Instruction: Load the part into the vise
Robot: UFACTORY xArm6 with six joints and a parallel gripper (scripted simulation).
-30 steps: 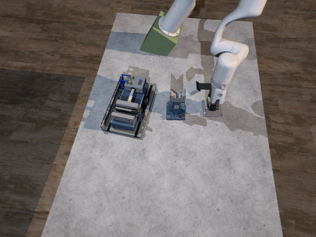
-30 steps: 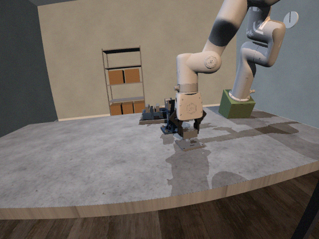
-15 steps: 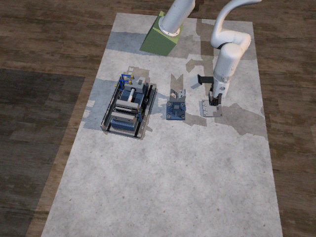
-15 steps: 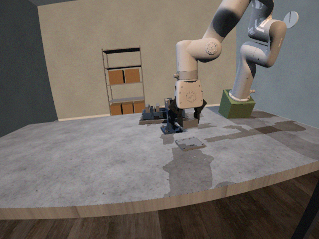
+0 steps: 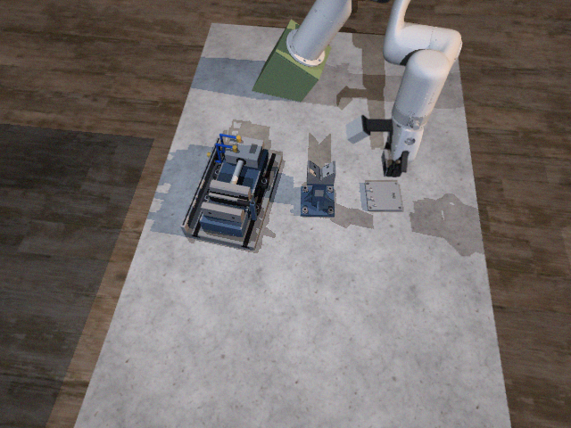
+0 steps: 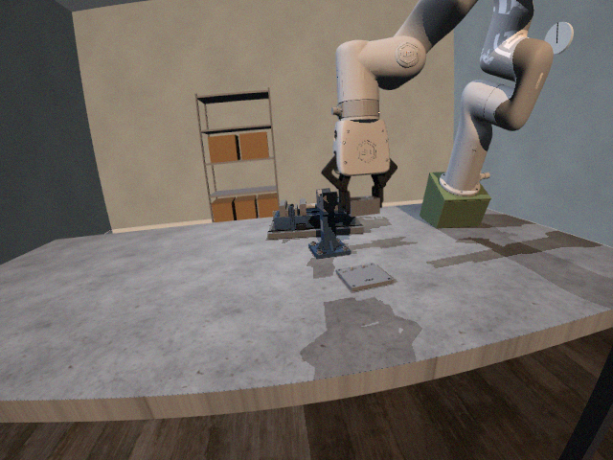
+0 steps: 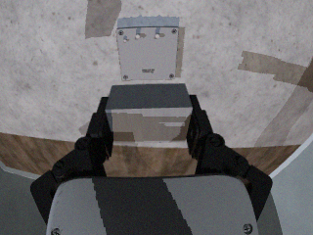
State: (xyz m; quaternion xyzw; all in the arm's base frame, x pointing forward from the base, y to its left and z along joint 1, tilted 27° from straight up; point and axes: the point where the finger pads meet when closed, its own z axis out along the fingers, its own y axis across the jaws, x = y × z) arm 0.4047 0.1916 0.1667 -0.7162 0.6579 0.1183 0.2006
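My gripper (image 7: 149, 108) is shut on the part (image 7: 149, 117), a grey block, and holds it high above the table. In the exterior view the part (image 6: 364, 204) hangs between the black fingers (image 6: 360, 200), well above the infeed plate (image 6: 365, 276). The bare grey infeed plate (image 5: 383, 195) lies flat below and slightly in front of the gripper (image 5: 393, 169); it also shows in the wrist view (image 7: 149, 47). The vise (image 5: 233, 191) stands at the left with its jaws open. I cannot see the part's slot.
The blue V-block (image 5: 318, 188) stands between the vise and the infeed plate. The arm's green base (image 5: 289, 69) sits at the back of the table. A shelf with boxes (image 6: 238, 155) stands against the far wall.
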